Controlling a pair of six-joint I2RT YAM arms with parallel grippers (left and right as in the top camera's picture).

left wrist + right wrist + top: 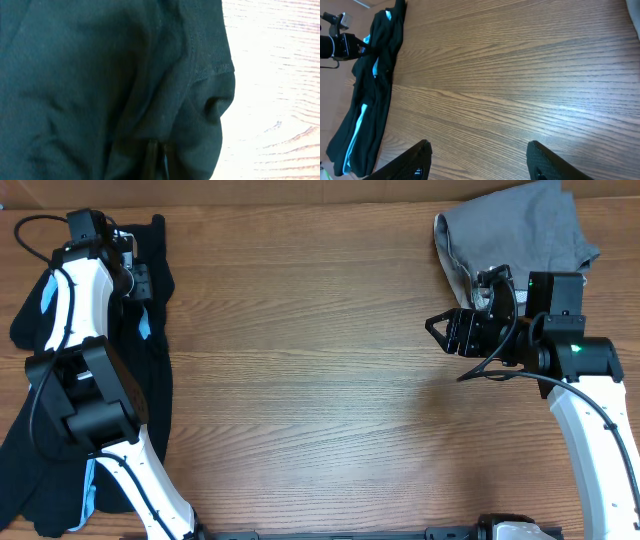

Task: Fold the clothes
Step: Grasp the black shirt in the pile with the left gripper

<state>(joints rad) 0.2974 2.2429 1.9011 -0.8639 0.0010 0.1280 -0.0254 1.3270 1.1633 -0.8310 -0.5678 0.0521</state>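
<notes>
A black garment with light blue trim [150, 395] lies crumpled along the table's left edge; it also shows in the right wrist view [372, 100]. My left gripper [140, 280] sits at its upper part. In the left wrist view the fingers [157, 160] are pressed together on a fold of the black cloth [100, 85], which fills most of the frame. A grey garment [520, 230] lies bunched at the back right. My right gripper [440, 330] is open and empty, held above bare wood just below the grey garment; its spread fingers show in the right wrist view [477, 162].
The wooden table [320, 380] stretches between the two garments. The left arm's white links [85, 310] lie over the black garment. A black cable [30, 230] loops at the far left corner.
</notes>
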